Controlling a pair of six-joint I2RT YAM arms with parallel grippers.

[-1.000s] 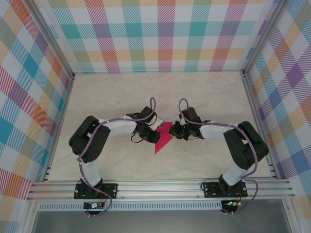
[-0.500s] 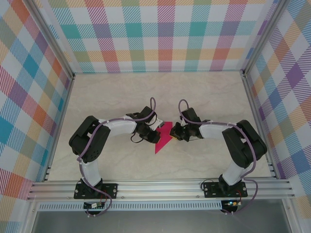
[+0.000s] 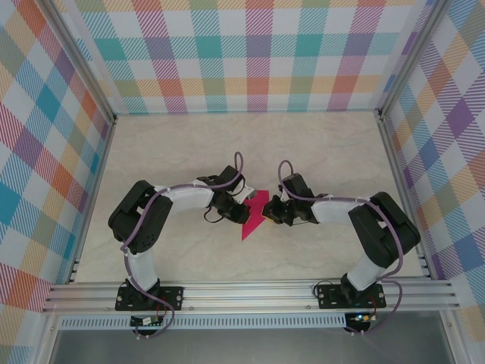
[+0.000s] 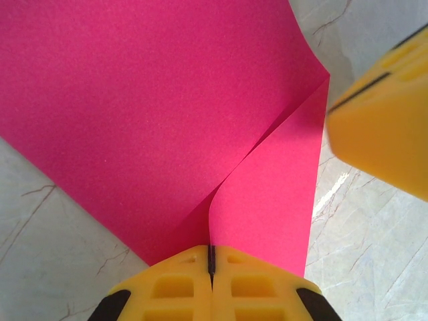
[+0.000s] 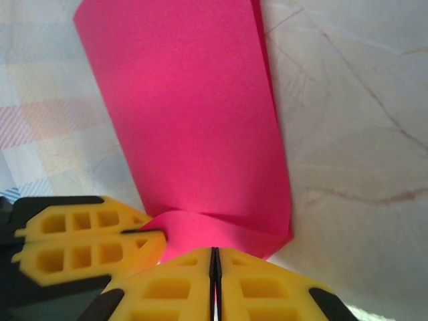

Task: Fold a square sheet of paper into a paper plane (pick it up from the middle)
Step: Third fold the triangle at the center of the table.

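The square sheet of paper [image 3: 254,220] is magenta-pink and partly folded, lying on the marble table between my two arms. In the left wrist view a raised flap of the paper [image 4: 167,100] curves up and its edge runs into the slit of my left gripper [image 4: 211,257], which is shut on it. My left gripper [image 3: 242,208] sits at the paper's upper left. My right gripper [image 3: 268,213] is at its right edge, slightly open, tips down at the folded end of the paper [image 5: 194,114]. A sliver of pink shows in the slit of my right gripper [image 5: 214,257].
The marble tabletop [image 3: 182,152] is enclosed by plaid walls [image 3: 250,53] at the back and both sides. An aluminium rail [image 3: 250,292] runs along the near edge, carrying both arm bases. The two grippers are close together over the paper.
My right gripper has slid a little left and forward, closer onto the paper's right edge. The left gripper and its pinched flap have stayed in place.
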